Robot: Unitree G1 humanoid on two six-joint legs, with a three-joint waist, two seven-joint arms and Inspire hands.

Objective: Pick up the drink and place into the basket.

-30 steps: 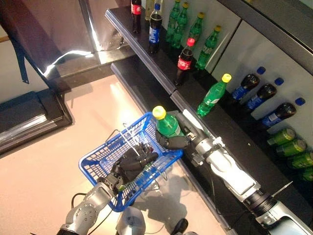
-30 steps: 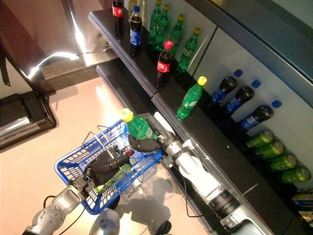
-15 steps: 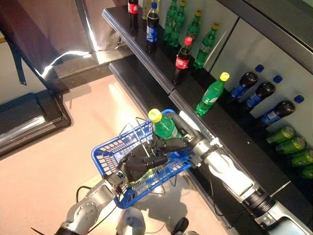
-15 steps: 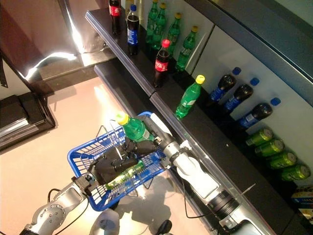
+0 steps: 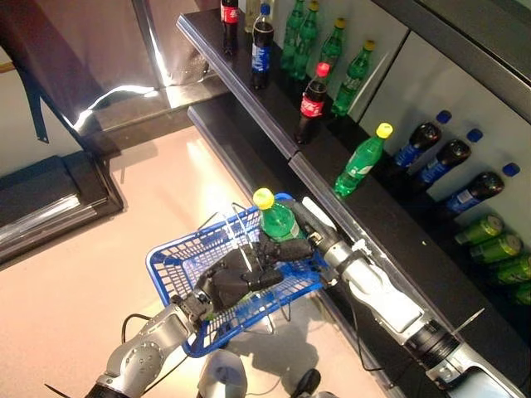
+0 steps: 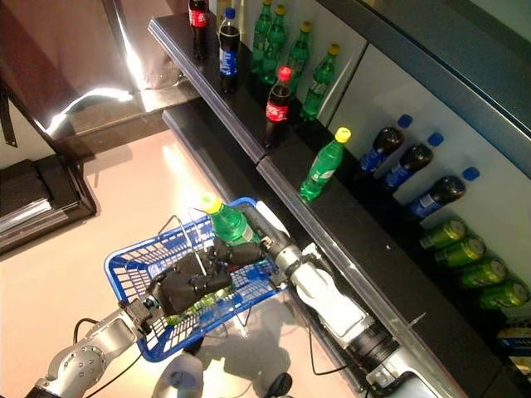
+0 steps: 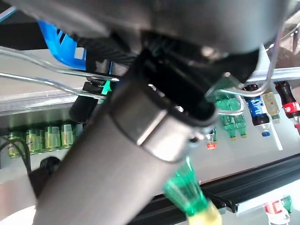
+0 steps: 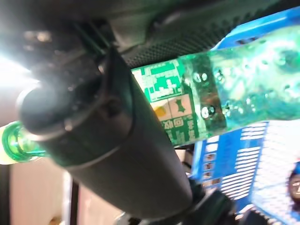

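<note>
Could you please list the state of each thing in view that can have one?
Green bottle: capped, upright, gripped over the basket.
Right hand: shut on the green bottle.
Left hand: shut on the handles.
Basket: held up off the floor.
Handles: raised.
Shelf bottles: upright, capped.
Lower bottles: standing upright.

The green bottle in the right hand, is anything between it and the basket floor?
Possibly. The right hand holds the green bottle over the blue basket, whose handles the left hand grips beside it. Another green bottle already lies inside.
</note>
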